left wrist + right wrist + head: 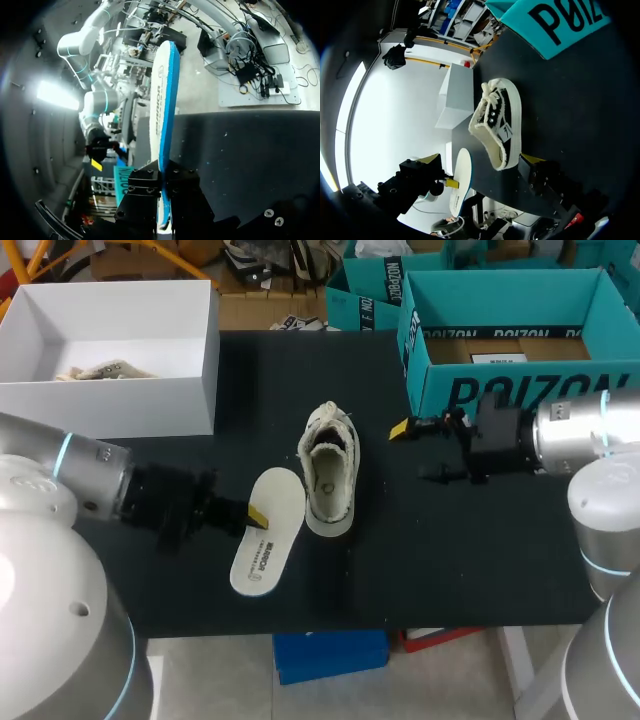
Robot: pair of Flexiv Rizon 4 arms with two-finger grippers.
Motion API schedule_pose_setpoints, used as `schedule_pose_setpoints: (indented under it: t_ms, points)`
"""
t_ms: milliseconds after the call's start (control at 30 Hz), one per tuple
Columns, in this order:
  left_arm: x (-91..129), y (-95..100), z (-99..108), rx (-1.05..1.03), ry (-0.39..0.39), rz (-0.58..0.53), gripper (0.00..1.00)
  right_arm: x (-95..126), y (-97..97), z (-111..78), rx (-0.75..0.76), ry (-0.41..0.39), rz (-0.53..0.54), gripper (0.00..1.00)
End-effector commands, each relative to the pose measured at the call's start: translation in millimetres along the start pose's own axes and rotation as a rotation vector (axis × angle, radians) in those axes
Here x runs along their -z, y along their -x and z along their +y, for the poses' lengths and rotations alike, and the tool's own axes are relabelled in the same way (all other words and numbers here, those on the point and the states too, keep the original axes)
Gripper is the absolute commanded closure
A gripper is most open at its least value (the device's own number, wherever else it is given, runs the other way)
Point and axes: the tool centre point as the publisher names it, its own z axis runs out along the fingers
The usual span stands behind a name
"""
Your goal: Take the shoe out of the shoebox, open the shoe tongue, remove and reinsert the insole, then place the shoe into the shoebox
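A cream and black shoe [330, 472] stands upright in the middle of the black table, its opening facing up. Just to its left, held up above the table, is a white insole [268, 532] with a blue underside, and my left gripper [252, 514] is shut on its edge. In the left wrist view the insole [164, 100] stands edge-on between the gripper's [162, 200] fingers. My right gripper [412, 451] is open, to the right of the shoe and apart from it. In the right wrist view the shoe [499, 125] lies ahead of my spread right gripper [480, 160], with the insole [460, 182] beyond it.
The teal shoebox [430, 365] stands open at the back right, close behind my right gripper. A white open box [190, 360] with a pale item inside sits at the back left. Bare black table lies in front of the shoe.
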Motion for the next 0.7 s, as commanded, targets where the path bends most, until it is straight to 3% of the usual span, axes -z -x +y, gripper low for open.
schedule_pose_setpoints:
  t_ms: [33, 300, 700]
  points:
    - [-2.9, 3.1, 3.7, -0.015, -0.009, 0.091, 1.0, 12.0, 1.4, -7.6, 0.0, 0.031, -0.004, 0.0]
    - [-11.1, 4.9, 8.6, -0.035, -0.047, 0.137, 1.0, 35.6, -4.9, -15.3, -0.002, 0.068, -0.065, 0.0]
    - [-19.2, -7.6, 4.4, -0.015, -0.097, 0.186, 1.0, 67.1, -19.0, -36.1, -0.01, 0.118, -0.123, 0.0]
